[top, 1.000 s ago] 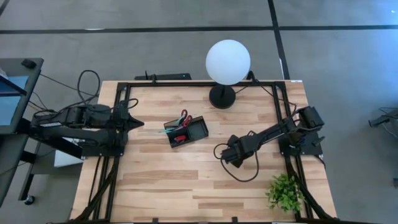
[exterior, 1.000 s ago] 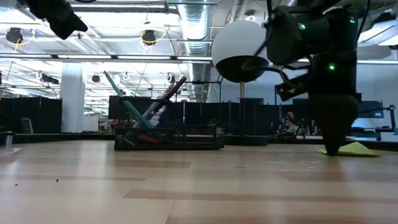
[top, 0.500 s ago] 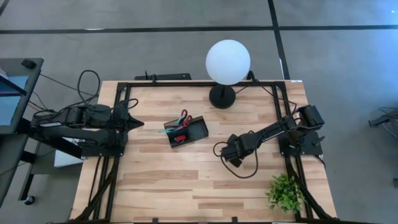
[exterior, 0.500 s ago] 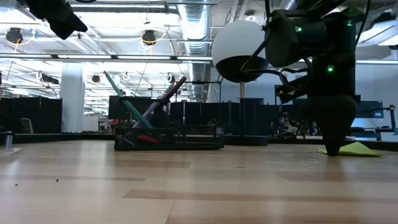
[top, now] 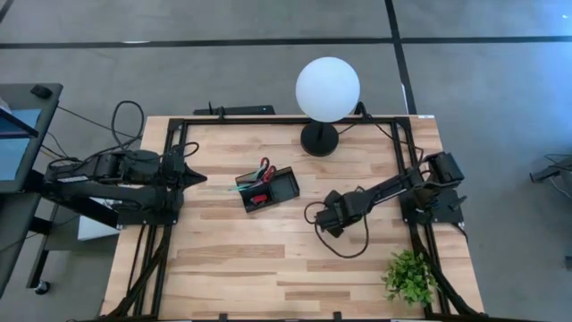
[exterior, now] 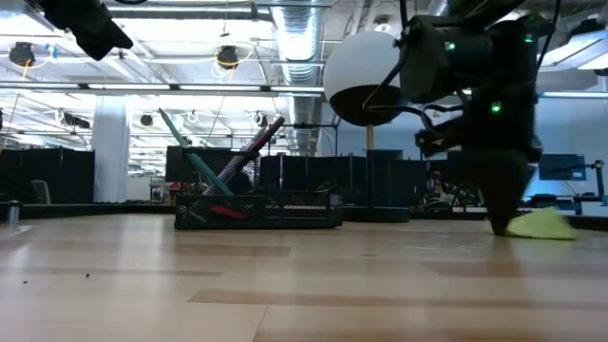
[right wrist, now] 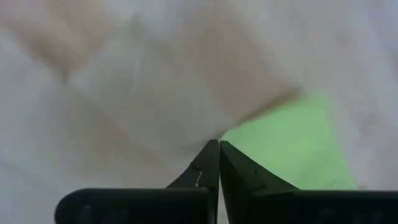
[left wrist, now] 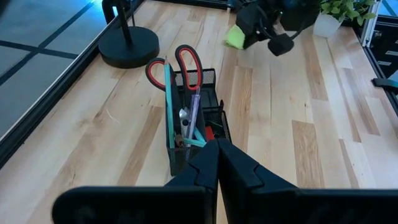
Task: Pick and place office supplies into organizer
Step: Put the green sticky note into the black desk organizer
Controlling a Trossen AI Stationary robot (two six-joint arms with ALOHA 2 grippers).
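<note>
One item left for you: the sticky pad (exterior: 541, 224). Scissors (left wrist: 186, 62) and pens (left wrist: 168, 102) are sitting in the organizer (top: 284, 190); right hand (exterior: 502, 226) is pinching the pad's corner on the counter (top: 268, 259).

2 black jointed arms (top: 125, 174) trail looping black cables.
</note>
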